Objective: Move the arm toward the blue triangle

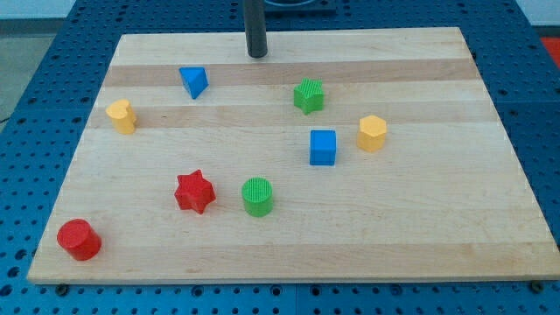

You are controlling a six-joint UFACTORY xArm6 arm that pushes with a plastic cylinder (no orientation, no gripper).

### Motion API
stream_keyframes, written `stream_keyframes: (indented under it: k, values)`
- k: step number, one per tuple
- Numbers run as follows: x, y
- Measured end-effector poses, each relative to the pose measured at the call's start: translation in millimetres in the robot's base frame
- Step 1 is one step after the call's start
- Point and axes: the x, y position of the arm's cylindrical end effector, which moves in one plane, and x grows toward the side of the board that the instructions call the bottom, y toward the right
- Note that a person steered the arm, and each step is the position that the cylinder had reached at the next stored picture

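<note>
The blue triangle (193, 81) lies on the wooden board (394, 227) near the view's top left. My tip (256, 55) stands on the board at the view's top centre, to the right of and slightly above the blue triangle, with a clear gap between them. The dark rod rises straight up out of the view's top.
A yellow block (122, 115) sits at the left, a green star (309, 95) right of centre near the top, a blue cube (323, 147) and a yellow hexagon (372, 133) further right, a red star (194, 192), a green cylinder (257, 196), and a red cylinder (79, 239) at the bottom left.
</note>
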Motion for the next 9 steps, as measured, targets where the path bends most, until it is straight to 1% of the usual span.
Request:
stream_keyframes:
  k: [1,2,3,4,5,6,9]
  values:
    - [0,2]
    - [-1,22]
    - [-1,14]
    - [18,14]
    - [18,14]
    - [-25,-81]
    - [-26,-84]
